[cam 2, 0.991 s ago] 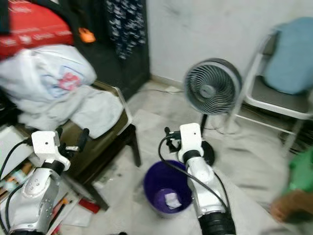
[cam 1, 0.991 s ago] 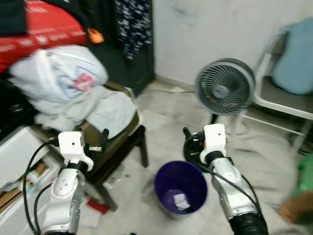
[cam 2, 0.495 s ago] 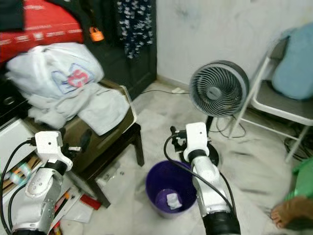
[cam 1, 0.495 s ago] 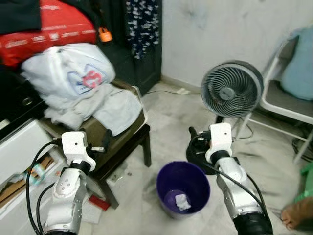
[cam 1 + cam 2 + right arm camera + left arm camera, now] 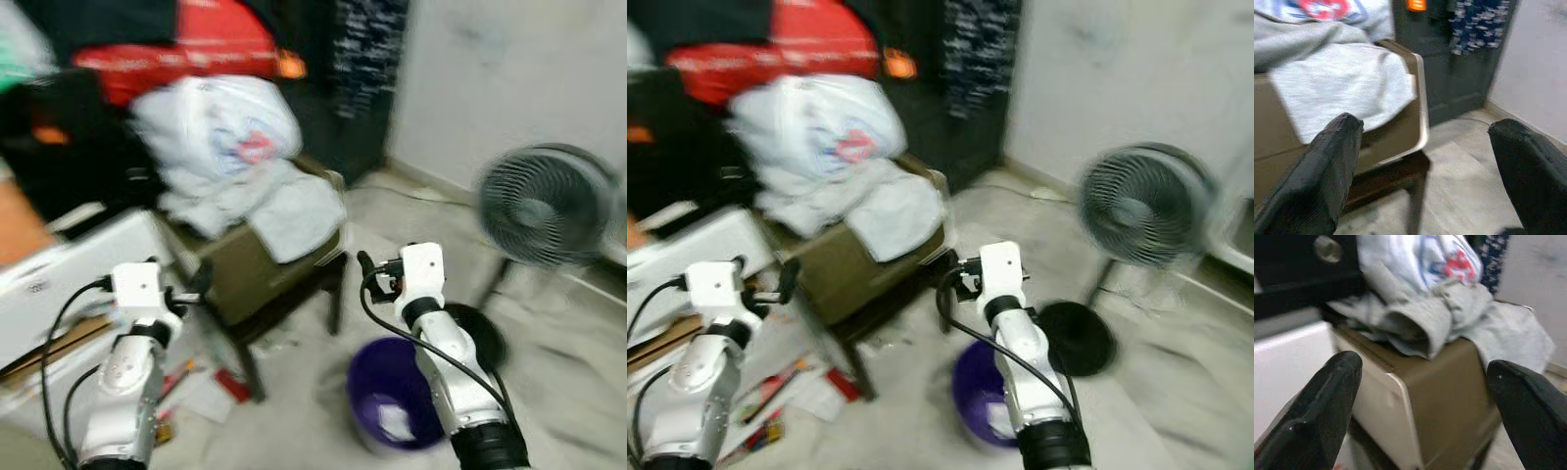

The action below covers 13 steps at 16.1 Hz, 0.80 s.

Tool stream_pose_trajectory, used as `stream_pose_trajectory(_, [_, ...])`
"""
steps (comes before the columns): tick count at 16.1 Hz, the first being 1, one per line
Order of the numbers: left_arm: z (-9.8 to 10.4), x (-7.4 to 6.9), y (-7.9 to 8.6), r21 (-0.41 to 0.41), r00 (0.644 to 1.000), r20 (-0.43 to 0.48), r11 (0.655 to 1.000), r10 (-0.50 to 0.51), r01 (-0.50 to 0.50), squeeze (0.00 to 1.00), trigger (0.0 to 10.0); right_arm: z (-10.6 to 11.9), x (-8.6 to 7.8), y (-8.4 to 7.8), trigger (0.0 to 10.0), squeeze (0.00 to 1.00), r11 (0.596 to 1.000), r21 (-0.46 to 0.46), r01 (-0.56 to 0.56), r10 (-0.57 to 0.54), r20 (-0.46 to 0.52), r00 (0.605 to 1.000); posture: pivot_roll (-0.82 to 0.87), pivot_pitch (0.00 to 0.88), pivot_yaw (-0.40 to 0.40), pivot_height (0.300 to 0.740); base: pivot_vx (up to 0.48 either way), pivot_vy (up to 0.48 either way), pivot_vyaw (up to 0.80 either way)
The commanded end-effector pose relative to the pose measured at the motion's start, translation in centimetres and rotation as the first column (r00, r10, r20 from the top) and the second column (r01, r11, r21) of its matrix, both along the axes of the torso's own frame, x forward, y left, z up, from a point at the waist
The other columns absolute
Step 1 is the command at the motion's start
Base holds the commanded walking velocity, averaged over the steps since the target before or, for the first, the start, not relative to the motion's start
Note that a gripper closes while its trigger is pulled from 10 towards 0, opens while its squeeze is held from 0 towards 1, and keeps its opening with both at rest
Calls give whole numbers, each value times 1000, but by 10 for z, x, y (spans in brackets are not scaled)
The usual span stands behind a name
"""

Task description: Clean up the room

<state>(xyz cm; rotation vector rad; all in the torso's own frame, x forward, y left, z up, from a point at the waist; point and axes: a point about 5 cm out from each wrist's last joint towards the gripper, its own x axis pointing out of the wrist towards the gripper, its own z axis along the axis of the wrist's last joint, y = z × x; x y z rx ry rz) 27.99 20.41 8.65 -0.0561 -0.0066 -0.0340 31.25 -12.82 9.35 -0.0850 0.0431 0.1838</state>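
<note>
Both head views are blurred. The left gripper [image 5: 1420,396] is raised at about 8 o'clock in the head views, its two black fingers [image 5: 1322,401] spread wide with nothing between them, pointing at the brown chair [image 5: 265,269]. The right gripper [image 5: 1422,161] is raised near the centre, its fingers [image 5: 1332,166] also wide apart and empty, aimed toward the chair's front edge and the dark wardrobe [image 5: 1469,54] behind it.

The chair stands at about 10 o'clock from the right gripper. On its seat lies a heap of grey clothes [image 5: 284,206], and on top of them a white plastic bag [image 5: 220,122] with a red and blue print. Above the bag, at 11 o'clock, lies a red and black bundle [image 5: 186,44].

A purple bin [image 5: 387,406] stands on the pale floor [image 5: 578,392] at 5 o'clock, partly behind the right arm, with a scrap of white paper [image 5: 395,421] inside. A grey standing fan [image 5: 544,206] is at 3 o'clock. White furniture [image 5: 73,274] sits at 9 o'clock, with papers and small red items [image 5: 211,392] scattered on the floor beside the chair leg
</note>
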Motion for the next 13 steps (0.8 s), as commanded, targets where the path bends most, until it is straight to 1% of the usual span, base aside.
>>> stream_pose_trajectory(1, [2,1,0,14,1000,5,1000,5,-5,0,10000,4,2,-3,10000,0,1000,1,7,-7,11,1000,-97,23,22,740,0,0,775])
stream_pose_trajectory(6, [2,2,0,26,1000,5,1000,7,-7,0,10000,3,2,-3,10000,0,1000,2,13,-13,10,1000,-99,24,24,740,0,0,775])
stream_pose_trajectory(13, [2,2,-2,18,1000,7,1000,3,-3,0,10000,3,2,-4,10000,0,1000,-5,10,-10,11,1000,-100,25,21,740,0,0,774])
